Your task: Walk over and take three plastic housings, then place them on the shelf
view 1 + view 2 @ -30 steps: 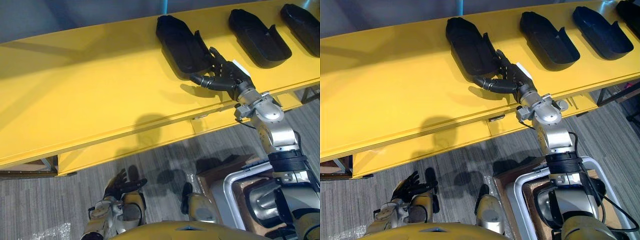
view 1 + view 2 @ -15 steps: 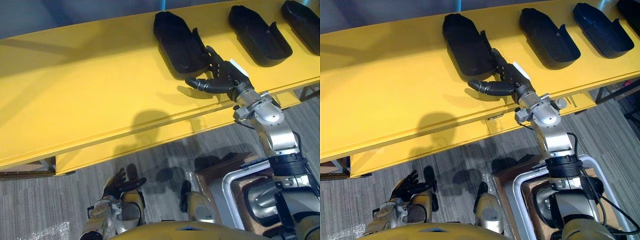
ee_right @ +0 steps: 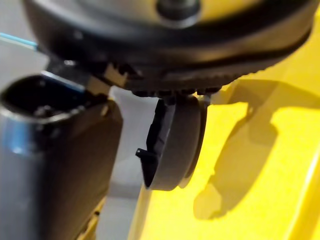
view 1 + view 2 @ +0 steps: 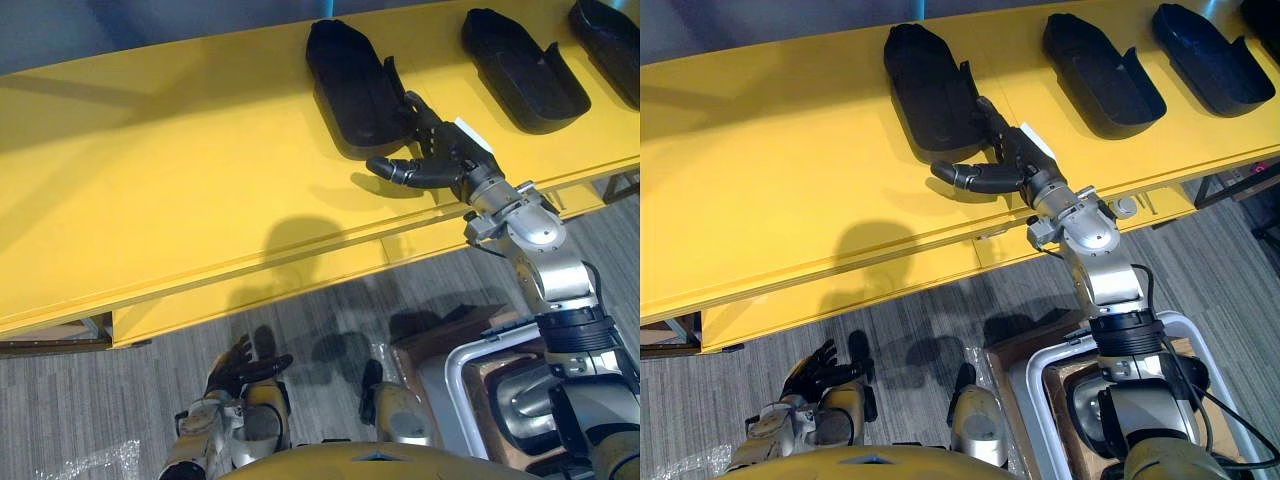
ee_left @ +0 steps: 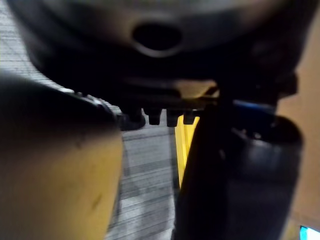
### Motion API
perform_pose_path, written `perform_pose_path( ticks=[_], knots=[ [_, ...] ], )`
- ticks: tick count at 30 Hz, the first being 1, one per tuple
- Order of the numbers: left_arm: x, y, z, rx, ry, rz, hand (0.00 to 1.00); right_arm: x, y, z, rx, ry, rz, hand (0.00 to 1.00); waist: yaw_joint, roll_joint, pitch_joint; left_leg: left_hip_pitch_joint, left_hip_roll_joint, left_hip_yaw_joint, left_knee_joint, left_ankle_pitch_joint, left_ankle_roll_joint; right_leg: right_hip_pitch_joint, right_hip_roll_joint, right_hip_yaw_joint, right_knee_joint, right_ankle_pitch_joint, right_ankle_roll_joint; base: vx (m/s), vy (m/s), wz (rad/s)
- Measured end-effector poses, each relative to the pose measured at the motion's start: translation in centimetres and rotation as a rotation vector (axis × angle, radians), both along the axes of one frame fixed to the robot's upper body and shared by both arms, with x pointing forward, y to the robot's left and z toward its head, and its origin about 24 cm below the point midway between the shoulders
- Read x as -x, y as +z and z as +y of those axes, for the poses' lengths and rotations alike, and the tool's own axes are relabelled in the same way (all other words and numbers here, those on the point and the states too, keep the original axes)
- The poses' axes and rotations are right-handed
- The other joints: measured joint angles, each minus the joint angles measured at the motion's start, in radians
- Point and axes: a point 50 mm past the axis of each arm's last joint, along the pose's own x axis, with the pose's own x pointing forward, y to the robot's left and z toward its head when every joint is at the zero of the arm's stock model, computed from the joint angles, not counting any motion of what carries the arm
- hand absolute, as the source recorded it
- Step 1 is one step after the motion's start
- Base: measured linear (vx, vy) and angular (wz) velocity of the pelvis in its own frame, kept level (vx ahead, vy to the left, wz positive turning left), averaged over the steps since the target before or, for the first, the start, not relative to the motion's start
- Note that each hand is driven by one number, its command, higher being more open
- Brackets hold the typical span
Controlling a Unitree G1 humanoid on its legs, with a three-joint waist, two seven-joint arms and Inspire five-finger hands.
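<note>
Our right hand, open, flanks the near end of the leftmost plastic housing, whose long axis runs away from us on the yellow shelf.

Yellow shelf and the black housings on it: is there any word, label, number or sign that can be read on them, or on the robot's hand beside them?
No readable text.
Yellow shelf: plain surface, no label or sign.
Left housing, middle housing, right housing: plain black, no print visible.
White cover on the right hand: blank as far as one can tell.
</note>
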Motion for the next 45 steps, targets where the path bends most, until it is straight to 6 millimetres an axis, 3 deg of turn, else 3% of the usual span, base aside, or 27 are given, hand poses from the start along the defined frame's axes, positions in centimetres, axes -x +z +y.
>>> perform_pose_path(
  ticks=[9,14,18,21,26,29,32,34,40,43,44,45],
  knots=[
    [-0.1,0.0,0.0,-0.001,-0.001,-0.003,1.00,0.0,0.2,0.2,0.064,-0.049,-0.046,1.00,0.001,0.000,0.001,0.000,0.000,0.000,0.000,-0.001,-0.001,0.001,0.000,0.000,-0.001,-0.001,-0.001,0.00,0.000,0.00],
    [-0.1,0.1,0.0,-0.003,-0.002,-0.010,1.00,0.3,1.1,0.0,0.098,-0.148,-0.163,1.00,0.003,-0.004,0.003,0.014,0.001,0.013,0.000,-0.008,-0.004,0.008,0.002,0.016,-0.012,0.002,0.002,0.00,0.001,-0.07],
    [-0.2,0.2,0.1,-0.053,-0.067,-0.017,1.00,3.6,3.8,-1.1,0.033,-0.248,-0.375,1.00,-0.009,-0.011,-0.001,0.036,0.002,0.048,0.000,-0.022,-0.010,0.025,0.006,0.045,-0.054,0.021,0.004,0.05,0.008,-0.24],
    [0.5,-0.1,0.5,-0.095,-0.109,0.015,1.00,6.3,3.6,-2.3,-0.077,-0.356,-0.451,1.00,-0.048,-0.032,-0.029,0.069,0.003,0.086,0.000,-0.042,-0.016,0.043,0.008,0.091,-0.091,0.039,0.008,0.10,0.011,-0.54],
    [1.9,-1.0,0.5,-0.125,-0.162,0.091,1.00,9.8,-2.4,-5.3,-0.133,-0.563,-0.277,1.00,-0.113,-0.060,-0.082,0.125,0.012,0.178,-0.001,-0.076,-0.028,0.041,0.016,0.190,-0.111,0.053,0.009,0.06,0.012,-0.57],
    [2.4,-1.5,-0.4,-0.121,-0.229,0.120,1.00,12.1,-6.7,-5.2,-0.222,-0.592,-0.094,1.00,-0.147,-0.048,-0.103,0.170,0.028,0.257,-0.002,-0.093,-0.040,0.038,0.033,0.263,-0.115,0.066,0.008,0.01,0.000,-0.71],
    [2.7,-1.8,-1.8,-0.081,-0.261,0.129,1.00,14.5,-9.4,-4.7,-0.325,-0.602,0.005,1.00,-0.173,-0.027,-0.133,0.196,0.040,0.328,-0.003,-0.102,-0.049,0.027,0.047,0.313,-0.124,0.080,0.010,-0.02,-0.013,-0.63],
    [2.7,-2.0,-3.0,-0.050,-0.268,0.125,1.00,16.0,-10.7,-4.1,-0.414,-0.631,0.037,1.00,-0.194,-0.012,-0.163,0.204,0.047,0.370,-0.003,-0.104,-0.052,0.013,0.056,0.344,-0.130,0.092,0.011,-0.01,-0.015,-0.53],
    [2.8,-2.2,-6.3,0.017,-0.331,0.127,1.00,19.5,-13.7,-3.8,-0.582,-0.806,0.088,1.00,-0.200,-0.010,-0.211,0.261,0.061,0.475,-0.005,-0.119,-0.066,0.023,0.076,0.415,-0.172,0.129,0.025,-0.02,-0.013,-0.49],
    [3.5,-2.2,-7.3,0.045,-0.331,0.138,1.00,20.0,-14.6,-2.3,-0.693,-0.760,0.118,1.00,-0.202,-0.006,-0.223,0.296,0.061,0.458,-0.001,-0.153,-0.093,0.020,0.089,0.439,-0.169,0.127,0.019,-0.04,-0.008,-0.43],
    [3.6,-2.2,-7.3,0.046,-0.325,0.137,1.00,19.8,-14.7,-1.9,-0.696,-0.731,0.128,1.00,-0.198,-0.006,-0.231,0.295,0.050,0.413,-0.001,-0.174,-0.105,0.013,0.092,0.443,-0.167,0.127,0.011,-0.02,-0.007,-0.72],
    [3.6,-2.1,-7.2,0.044,-0.296,0.134,1.00,19.1,-14.9,-0.9,-0.699,-0.660,0.147,1.00,-0.174,-0.006,-0.246,0.290,0.025,0.298,0.011,-0.218,-0.106,-0.004,0.098,0.450,-0.149,0.131,-0.004,0.01,0.001,-0.86]
  ],
)
